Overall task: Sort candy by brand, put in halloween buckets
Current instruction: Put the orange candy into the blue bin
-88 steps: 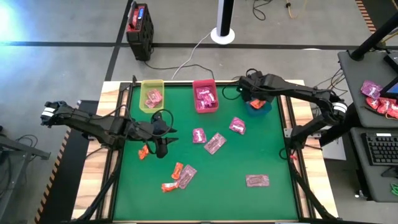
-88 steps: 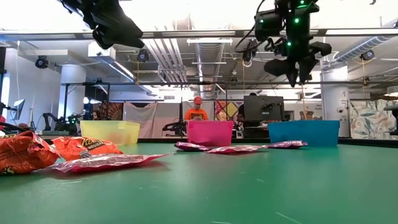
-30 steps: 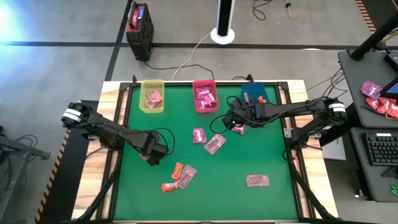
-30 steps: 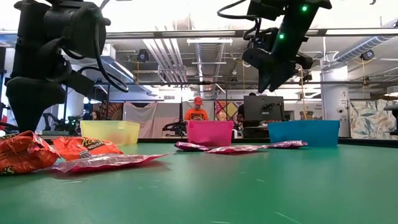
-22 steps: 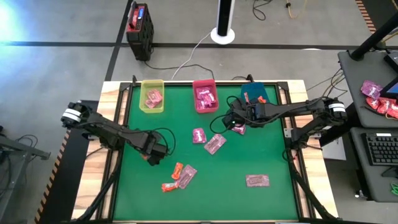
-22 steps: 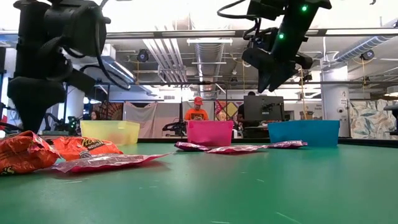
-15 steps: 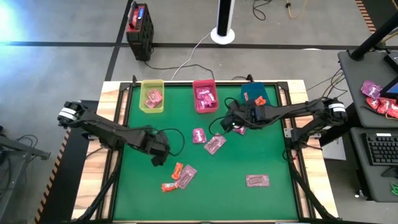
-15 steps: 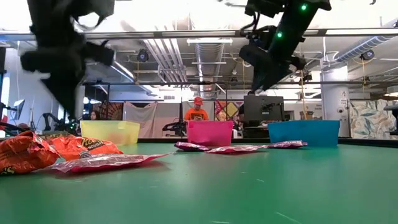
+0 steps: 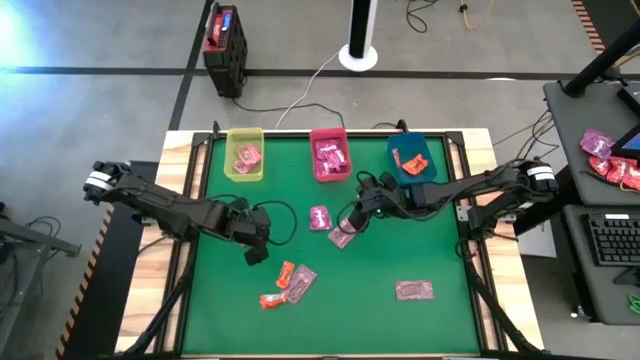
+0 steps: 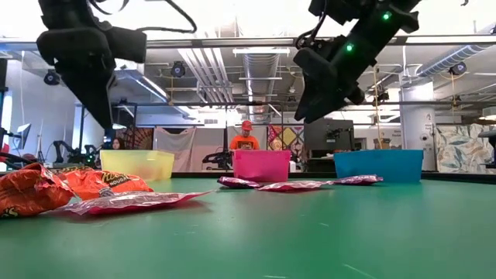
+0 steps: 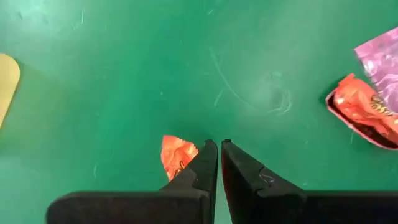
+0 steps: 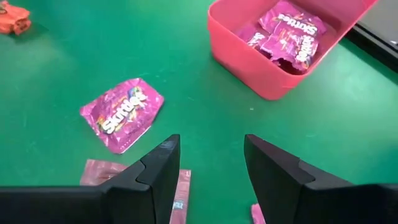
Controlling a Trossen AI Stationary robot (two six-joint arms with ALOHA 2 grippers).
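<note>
The right gripper (image 12: 208,168) is hanging part open over a pale pink packet (image 9: 343,233), with a magenta Skittles packet (image 12: 122,114) just beside it and the pink-red bin (image 12: 283,46) of more Skittles nearby. The left gripper (image 11: 216,155) is pinched shut, looks like it's empty above a small orange-red candy (image 11: 175,156). Risk I'm seeing: that thin wrapper slipping out, or the right jaws snagging both neighbours. Orange packets (image 10: 101,184) up front are reading Reese's, I think.
</note>
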